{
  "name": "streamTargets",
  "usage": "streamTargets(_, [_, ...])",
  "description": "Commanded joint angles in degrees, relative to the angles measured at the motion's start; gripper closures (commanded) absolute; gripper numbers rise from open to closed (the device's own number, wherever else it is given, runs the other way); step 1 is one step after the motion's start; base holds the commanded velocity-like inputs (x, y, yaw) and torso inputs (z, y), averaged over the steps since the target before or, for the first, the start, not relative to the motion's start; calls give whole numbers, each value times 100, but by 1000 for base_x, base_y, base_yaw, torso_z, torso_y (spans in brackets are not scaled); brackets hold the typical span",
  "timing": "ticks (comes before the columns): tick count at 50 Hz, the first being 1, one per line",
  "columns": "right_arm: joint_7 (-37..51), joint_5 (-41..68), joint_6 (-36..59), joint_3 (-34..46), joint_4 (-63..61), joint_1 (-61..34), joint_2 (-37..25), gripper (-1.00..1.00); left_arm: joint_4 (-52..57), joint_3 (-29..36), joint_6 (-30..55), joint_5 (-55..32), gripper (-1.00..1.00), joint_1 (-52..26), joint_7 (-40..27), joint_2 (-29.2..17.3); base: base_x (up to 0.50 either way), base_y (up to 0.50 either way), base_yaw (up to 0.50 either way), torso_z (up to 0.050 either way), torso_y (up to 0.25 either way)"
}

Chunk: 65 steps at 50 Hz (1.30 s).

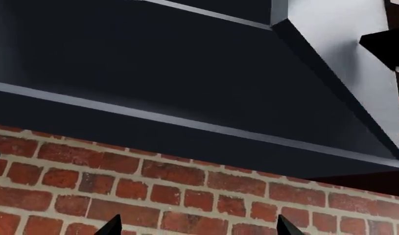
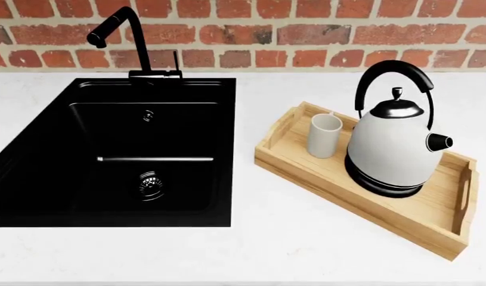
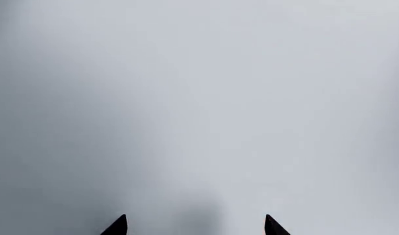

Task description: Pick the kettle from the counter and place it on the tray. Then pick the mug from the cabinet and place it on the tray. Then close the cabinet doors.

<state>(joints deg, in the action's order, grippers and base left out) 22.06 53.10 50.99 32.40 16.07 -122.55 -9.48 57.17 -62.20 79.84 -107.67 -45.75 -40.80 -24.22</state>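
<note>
Dark cabinet (image 1: 186,73) above brick wall (image 1: 153,196)

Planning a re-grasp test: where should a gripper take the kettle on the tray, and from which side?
Grip the top of the kettle's arched black handle, coming from above. The kettle stands upright and that arch clears the lid knob; the egg-shaped body looks too wide and smooth. The mug stands close beside it.

Ahead of me a red brick wall (image 2: 306,36) with pale mortar runs behind the worktop. A black sink (image 2: 139,155) sits sunk into it, a black faucet (image 2: 127,42) arching over its back edge. Above, I see a dark wall cabinet (image 1: 186,83) against the same brick. Light is soft and even.
</note>
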Motion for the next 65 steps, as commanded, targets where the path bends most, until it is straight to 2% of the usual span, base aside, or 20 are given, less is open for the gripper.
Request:
streamTargets(1, [-391, 51, 37, 950, 686, 711, 155, -100, 14, -140, 169, 223, -100, 26, 286, 160, 0, 0, 0, 0, 0])
streamTargets(20, [-586, -707, 15, 2043, 1323, 776, 542, -100, 34, -341, 259, 461, -100, 133, 625, 285, 1, 0, 0, 0, 0])
streamTargets(29, [-960, -1110, -377, 2507, 2547, 704, 892, -100, 83, -560, 390, 723, -100, 205, 1014, 419, 2, 0, 0, 0, 0])
streamTargets(31, [-992, -990, -501, 2818, 2821, 665, 942, -100, 92, -587, 405, 770, -100, 219, 1075, 437, 6, 0, -1, 0, 0])
streamTargets(38, [-844, 581, -986, 4786, 3456, 439, 946, -100, 136, -695, 471, 976, -100, 274, 1337, 516, 0, 0, -2, 0, 0])
streamTargets(43, [-866, 1045, -1022, 5428, 3603, 492, 947, -100, 161, -764, 492, 1109, -100, 323, 1505, 558, 0, 0, 0, 0, 0])
streamTargets(53, [-966, 1123, -989, 5551, 3707, 603, 947, -100, 245, -823, 580, 1644, -100, 361, 2022, 712, 0, 0, 0, 0, 0])
streamTargets(59, [-1002, 1145, -1003, 5532, 3798, 565, 947, -100, 213, -736, 485, 1595, -100, 393, 1912, 663, 0, 0, 0, 0, 0])
streamTargets(62, [-925, 1356, -1408, 5361, 3849, 404, 946, -100, 183, -686, 416, 1500, -100, 405, 1795, 614, 0, 0, 0, 0, 0])
streamTargets(64, [-723, 1475, -1731, 5104, 3572, 224, 839, -100, 144, -624, 349, 1383, -100, 397, 1637, 544, 0, 0, 0, 0, 0])
streamTargets(65, [-274, 1721, -1738, 4815, 2713, 107, 426, -100, 120, -571, 295, 1280, -100, 389, 1510, 492, 0, 0, 0, 0, 0])
